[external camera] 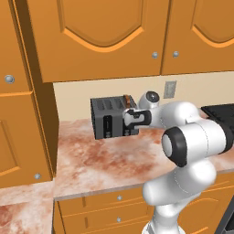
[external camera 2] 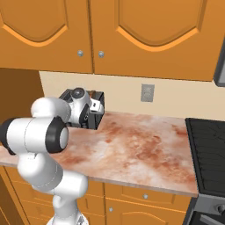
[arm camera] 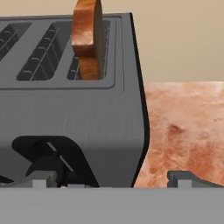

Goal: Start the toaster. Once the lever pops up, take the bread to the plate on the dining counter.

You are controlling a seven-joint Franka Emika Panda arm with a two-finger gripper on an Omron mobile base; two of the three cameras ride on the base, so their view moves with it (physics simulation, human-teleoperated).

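Hand view: gripper (arm camera: 113, 178) released, empty, low at toaster (arm camera: 78, 118) front. Bread (arm camera: 87, 39) stands upper centre in right-hand slot. Shift left onto lever panel, press straight down.

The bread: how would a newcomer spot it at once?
Find the reddish-brown marbled stone counter under the orange cabinets. On it stands the dark grey boxy four-slot toaster. The thin brown slice of bread stands upright in its rightmost slot, the one filled slot.
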